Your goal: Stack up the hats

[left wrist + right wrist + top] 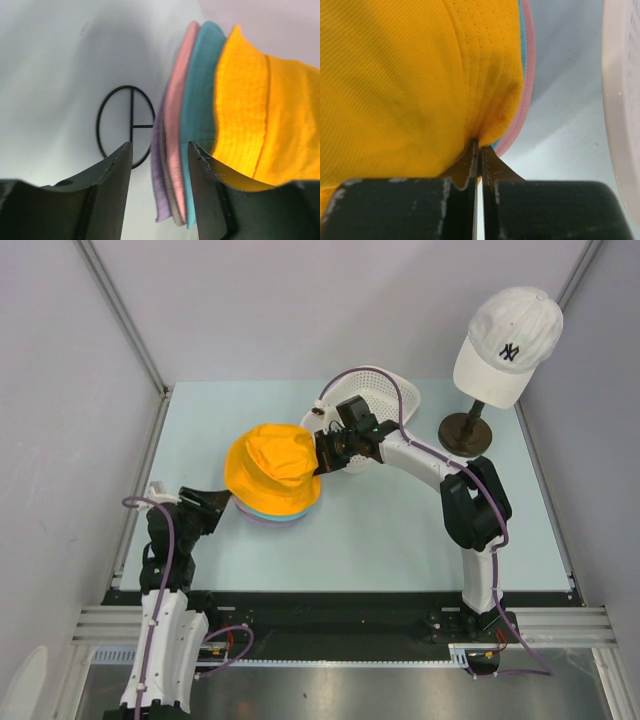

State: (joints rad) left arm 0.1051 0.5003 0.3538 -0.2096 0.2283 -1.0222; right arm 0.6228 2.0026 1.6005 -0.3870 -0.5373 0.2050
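The right claw [477, 152] was closed on a pinch of the brim of the orange hat [270, 465], on the stack's right side. The left claw [160, 147] had its jaws apart and straddled the brim edges of the lavender hat [160, 200] and the pink hat [175, 130], with the teal hat [200, 100] against its right finger. The five soft, round-brimmed hats were nested crown-up, lavender lowest and orange uppermost, left of centre on a pale blue-green desk [400, 530]. At its far side were a white mesh basket [385, 390] and a white cap [505, 345] on a dark stand [470, 430]. Plain grey-white walls [300, 300] enclosed the desk, and a metal rail [330, 625] ran along its near edge.
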